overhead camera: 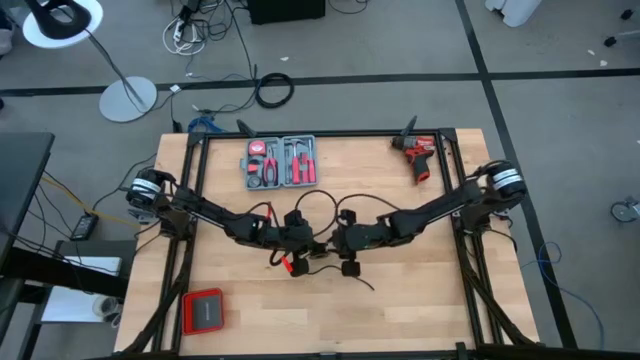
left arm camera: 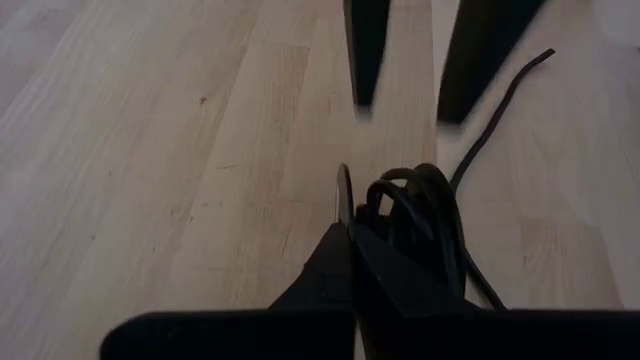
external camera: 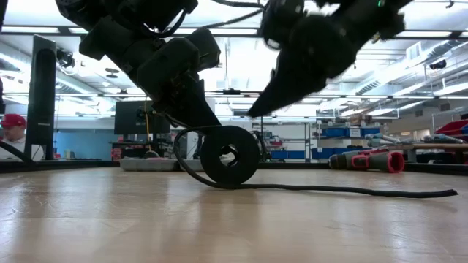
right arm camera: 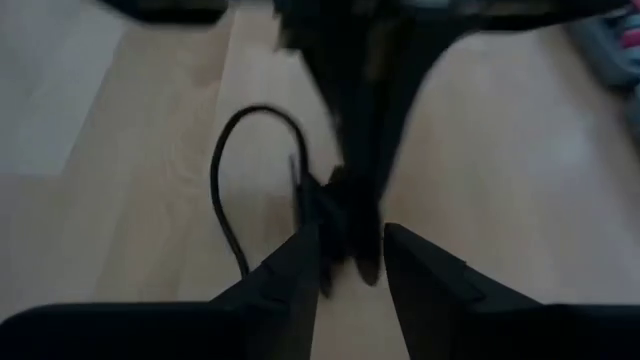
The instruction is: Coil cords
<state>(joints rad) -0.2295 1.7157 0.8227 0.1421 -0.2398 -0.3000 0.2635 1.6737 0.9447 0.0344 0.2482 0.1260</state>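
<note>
Left wrist view: the cord [left arm camera: 415, 215], bunched at mid-table, is seen clamped in the left gripper [left arm camera: 350, 235], while the right gripper [right arm camera: 350, 250], released, is held close beside it, so the loops could be sprung loose if the loose tail is snagged.
</note>
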